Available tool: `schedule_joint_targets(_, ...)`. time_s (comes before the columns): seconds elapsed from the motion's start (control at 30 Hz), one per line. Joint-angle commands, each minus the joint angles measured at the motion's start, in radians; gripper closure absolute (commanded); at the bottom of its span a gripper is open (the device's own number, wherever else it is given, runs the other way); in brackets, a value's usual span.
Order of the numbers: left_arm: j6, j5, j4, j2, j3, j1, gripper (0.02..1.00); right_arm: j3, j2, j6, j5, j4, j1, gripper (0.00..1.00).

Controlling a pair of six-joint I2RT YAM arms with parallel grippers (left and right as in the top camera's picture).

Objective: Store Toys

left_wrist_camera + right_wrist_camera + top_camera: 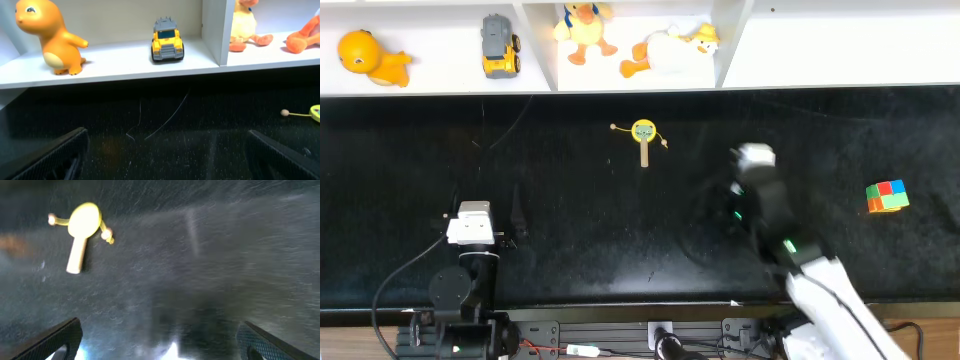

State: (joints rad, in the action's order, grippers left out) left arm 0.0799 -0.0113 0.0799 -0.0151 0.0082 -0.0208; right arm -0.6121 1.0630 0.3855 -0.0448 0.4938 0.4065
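Note:
A yellow rattle drum with a wooden handle (643, 138) lies on the black table just below the shelf's middle; it is also in the right wrist view (80, 232). A multicoloured cube (887, 196) sits at the table's right. My right gripper (160, 347) hovers open over bare table, to the right of the rattle and apart from it. My left gripper (165, 167) is open near the table's front left, facing the shelf. On the white shelf (620, 88) stand an orange dinosaur (368, 56), a yellow truck (500, 46) and two duck plushes (586, 28) (670, 50).
White dividers (542, 40) split the shelf into compartments; the far-right one (840, 40) holds nothing. Cables (400, 275) run near the left arm's base. Bare black table lies between the two arms.

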Motion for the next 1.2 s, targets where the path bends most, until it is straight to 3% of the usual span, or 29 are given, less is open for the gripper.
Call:
schedule_joint_targets(0.03,-0.003,0.018,0.004,0.012,0.000,0.003,0.020,-0.265,0.254,0.059,-0.113,0.083,0.114,0.005)
schedule_joint_targets(0.17,-0.003,0.018,0.004,0.012,0.000,0.003,0.020,-0.494,0.488,0.059,-0.167,0.167,0.202,0.005)
schedule_joint_targets(0.43,-0.003,0.018,0.004,0.012,0.000,0.003,0.020,-0.815,0.804,0.123,-0.156,0.398,0.281,0.005)
schedule_joint_targets(0.9,-0.003,0.018,0.004,0.012,0.000,0.003,0.020,-0.859,0.970,0.119,-0.161,0.347,0.272,0.001)
schedule_joint_targets(1.07,-0.003,0.018,0.004,0.012,0.000,0.003,0.020,-0.859,0.979,0.105,-0.179,0.337,0.272,0.167)
schedule_joint_targets(1.2,-0.003,0.018,0.004,0.012,0.000,0.003,0.020,-0.859,0.979,0.105,-0.192,0.332,0.272,0.461)
